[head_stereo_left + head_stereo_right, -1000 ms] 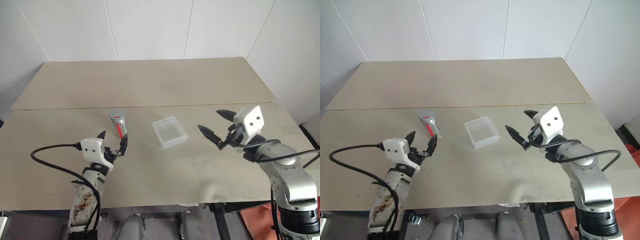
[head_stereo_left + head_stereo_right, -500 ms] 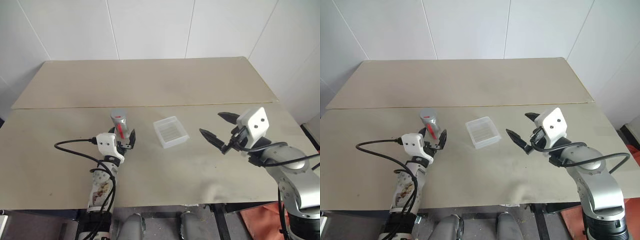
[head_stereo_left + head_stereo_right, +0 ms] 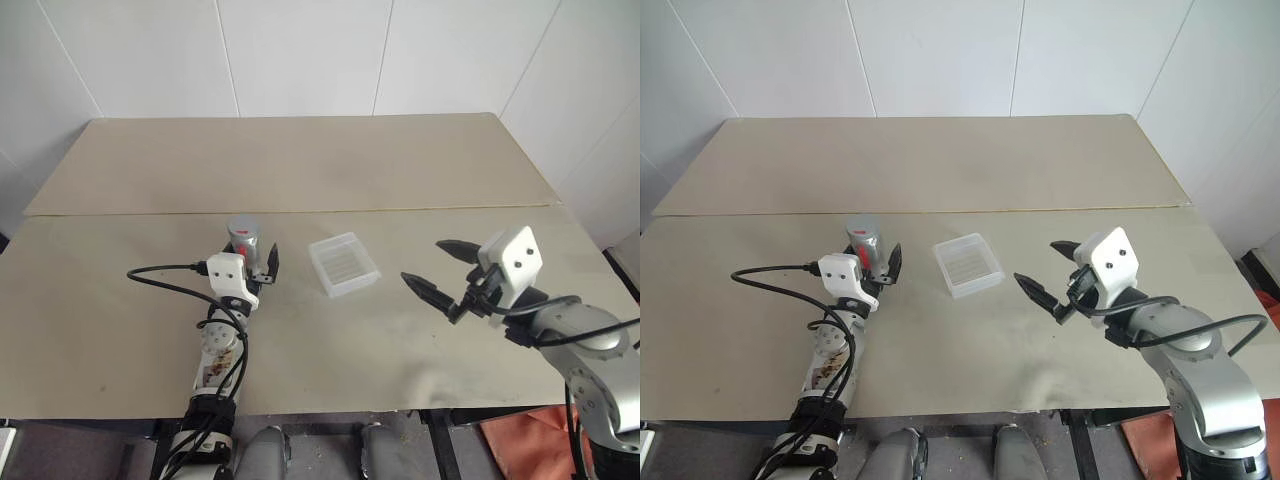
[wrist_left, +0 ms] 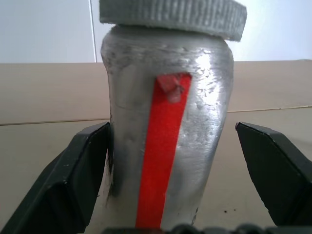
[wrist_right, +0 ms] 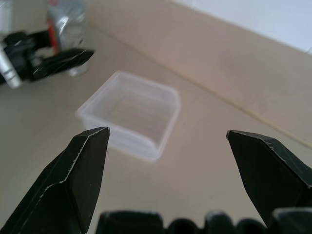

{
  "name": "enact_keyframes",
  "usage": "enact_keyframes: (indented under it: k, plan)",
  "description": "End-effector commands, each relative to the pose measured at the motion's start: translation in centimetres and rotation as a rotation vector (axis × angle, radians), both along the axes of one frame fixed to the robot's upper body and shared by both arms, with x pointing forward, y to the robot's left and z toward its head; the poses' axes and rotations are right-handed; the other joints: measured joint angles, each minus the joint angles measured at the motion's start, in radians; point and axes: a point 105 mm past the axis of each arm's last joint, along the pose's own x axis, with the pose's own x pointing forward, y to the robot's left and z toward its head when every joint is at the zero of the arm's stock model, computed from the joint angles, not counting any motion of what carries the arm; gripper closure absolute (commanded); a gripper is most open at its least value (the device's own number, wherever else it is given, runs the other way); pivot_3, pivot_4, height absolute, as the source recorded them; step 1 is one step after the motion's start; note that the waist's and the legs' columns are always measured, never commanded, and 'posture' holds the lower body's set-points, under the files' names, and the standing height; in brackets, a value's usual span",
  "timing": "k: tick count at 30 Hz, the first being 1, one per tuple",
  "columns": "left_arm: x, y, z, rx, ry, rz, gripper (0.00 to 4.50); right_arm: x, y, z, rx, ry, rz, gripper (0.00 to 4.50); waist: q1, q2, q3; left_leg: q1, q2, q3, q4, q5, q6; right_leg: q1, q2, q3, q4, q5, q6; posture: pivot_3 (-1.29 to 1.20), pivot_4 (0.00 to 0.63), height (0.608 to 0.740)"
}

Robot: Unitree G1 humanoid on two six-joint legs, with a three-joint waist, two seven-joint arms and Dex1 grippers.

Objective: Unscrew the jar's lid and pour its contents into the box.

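Jar (image 4: 165,131) upright between left pincer (image 3: 258,264) fingers, one finger touching, right pincer (image 3: 440,268) spread wide, empty.

**Materials and Surface Finish**

The jar (image 4: 165,141) has a silvery, mottled wall with soft highlights and a smooth, glossy red stripe. The lid (image 4: 173,17) is matt grey with a finely ribbed edge. The box (image 5: 130,114), at 3 o'clock from the jar, is translucent white plastic with a ribbed bottom. The table (image 3: 300,170) is matt beige, smooth board. The gripper fingers (image 5: 78,175) are matt black plastic.
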Motion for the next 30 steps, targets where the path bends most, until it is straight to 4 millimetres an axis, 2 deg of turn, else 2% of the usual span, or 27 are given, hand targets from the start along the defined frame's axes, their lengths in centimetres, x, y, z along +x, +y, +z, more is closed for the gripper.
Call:
enact_keyframes:
  k: [1,5,7,11,13,18,21,25,30]
  plan:
    - [0.2,-0.2,1.0,0.026,-0.052,-0.005,0.92,-0.9,0.5,1.1,-0.012,-0.046,0.042,0.00,0.000,0.000,0.000,0.000,0.000,0.000,0.000,0.000,0.000,0.000,0.000,-0.001,0.000,0.000,0.000,0.00,0.150,0.740]
    - [0.4,-0.1,1.0,0.036,-0.055,0.011,2.16,-0.9,0.3,0.8,-0.022,-0.040,0.022,0.00,0.000,0.000,0.000,0.000,0.000,0.000,0.000,0.000,0.000,0.000,0.000,-0.001,0.000,0.000,0.001,0.00,0.150,0.740]
    - [0.3,0.2,1.0,0.044,-0.056,0.024,2.36,-1.0,0.2,0.6,-0.027,-0.040,0.012,0.00,0.001,0.000,0.000,0.000,0.000,-0.001,0.001,0.000,0.000,0.001,0.000,-0.001,0.000,0.001,0.001,0.00,0.150,0.740]
    - [0.1,0.5,1.3,0.038,-0.064,0.013,2.39,-0.9,0.1,0.4,-0.027,-0.039,-0.002,0.00,0.001,0.000,0.000,0.000,0.000,-0.001,0.000,0.000,0.000,0.001,0.000,-0.001,0.000,0.001,0.001,0.00,0.150,0.740]
    - [-0.1,0.6,2.2,0.028,-0.080,-0.028,2.39,-0.9,0.2,0.5,-0.014,-0.038,-0.005,0.00,-0.001,0.000,0.000,0.000,0.000,-0.001,0.001,0.000,0.000,0.000,0.000,-0.001,0.000,0.001,0.001,0.00,0.150,0.740]
    - [-2.1,0.0,6.1,-0.014,-0.088,-0.456,2.39,-0.9,1.3,1.8,0.084,-0.037,0.052,0.00,-0.009,0.000,0.000,0.000,0.002,-0.001,0.000,0.000,0.000,-0.001,0.002,-0.001,0.001,0.001,-0.001,0.00,0.150,0.740]
    - [-3.3,-0.3,8.2,-0.048,-0.078,-0.643,2.39,-0.9,2.0,2.6,0.128,-0.049,0.091,0.00,-0.008,0.000,0.000,0.000,0.002,-0.002,0.000,0.000,0.000,0.000,0.002,-0.001,0.001,0.001,-0.001,0.00,0.150,0.740]
    - [-4.2,-1.5,9.8,-0.010,-0.095,-0.828,2.39,0.3,5.2,5.2,0.262,-0.156,0.103,0.00,-0.007,0.000,0.000,0.001,0.002,-0.001,0.001,0.000,0.000,0.000,0.002,-0.001,0.001,0.001,-0.001,0.00,0.150,0.740]
    - [-3.8,-3.5,9.3,0.004,-0.088,-0.882,2.39,0.5,9.6,6.8,0.301,-0.222,0.146,0.00,-0.006,0.001,0.000,0.000,0.003,-0.005,0.000,0.001,-0.001,-0.001,0.004,-0.003,0.001,0.002,-0.003,0.00,0.150,0.740]
